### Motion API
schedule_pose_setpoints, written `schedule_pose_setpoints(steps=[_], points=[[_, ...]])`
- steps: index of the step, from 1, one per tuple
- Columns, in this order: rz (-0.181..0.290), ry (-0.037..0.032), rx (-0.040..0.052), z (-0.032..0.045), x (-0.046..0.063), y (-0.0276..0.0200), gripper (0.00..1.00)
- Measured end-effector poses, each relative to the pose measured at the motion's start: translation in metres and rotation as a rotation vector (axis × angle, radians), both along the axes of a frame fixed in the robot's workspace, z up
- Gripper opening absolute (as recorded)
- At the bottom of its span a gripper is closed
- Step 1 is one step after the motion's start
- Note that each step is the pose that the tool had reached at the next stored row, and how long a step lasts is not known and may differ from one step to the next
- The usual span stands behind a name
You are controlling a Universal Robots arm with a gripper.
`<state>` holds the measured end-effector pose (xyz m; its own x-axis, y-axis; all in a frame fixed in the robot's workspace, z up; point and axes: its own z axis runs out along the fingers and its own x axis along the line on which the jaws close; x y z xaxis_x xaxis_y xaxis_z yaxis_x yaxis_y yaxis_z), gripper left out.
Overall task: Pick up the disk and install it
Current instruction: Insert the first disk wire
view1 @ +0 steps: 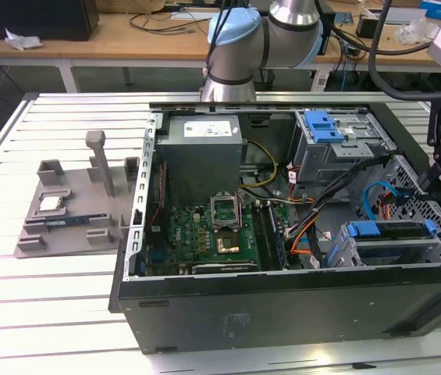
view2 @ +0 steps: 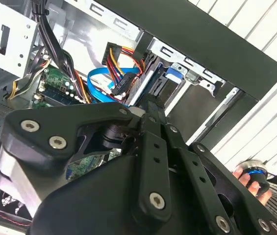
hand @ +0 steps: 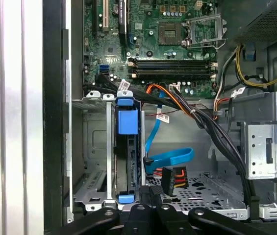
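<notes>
Clearly, first wrist view shows disk (hand: 130, 156) slotted.

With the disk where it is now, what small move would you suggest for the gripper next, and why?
Probably a short, straight retreat from the bay. In the first wrist view the disk already stands in its slot in the drive cage, and the gripper sits beside its end, with the blue cable close by, so backing out straight should avoid snagging.

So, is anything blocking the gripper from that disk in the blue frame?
Nothing visible. In the first wrist view the gripper is right by the disk, which stands in its drive bay; the blue cable and power plug lie beside them, not between.
</notes>
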<state>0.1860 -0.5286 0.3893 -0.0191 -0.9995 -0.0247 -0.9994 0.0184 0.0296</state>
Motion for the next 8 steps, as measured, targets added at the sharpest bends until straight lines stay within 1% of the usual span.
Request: schedule_pose_setpoints(steps=[1, 2, 3, 4, 5, 6, 8], points=[[0.0, 0.0, 0.0, 0.0, 0.0, 0.0, 0.11], [0.0, 0.0, 0.0, 0.0, 0.0, 0.0, 0.17], [0.0, 0.0, 0.0, 0.0, 0.0, 0.0, 0.17], [0.0, 0.0001, 0.0, 0.0, 0.0, 0.0, 0.29], [0.0, 0.0, 0.0, 0.0, 0.0, 0.0, 0.29], [0.0, 0.0, 0.0, 0.0, 0.0, 0.0, 0.36], [0.0, 0.0, 0.0001, 0.0, 0.0, 0.0, 0.36]])
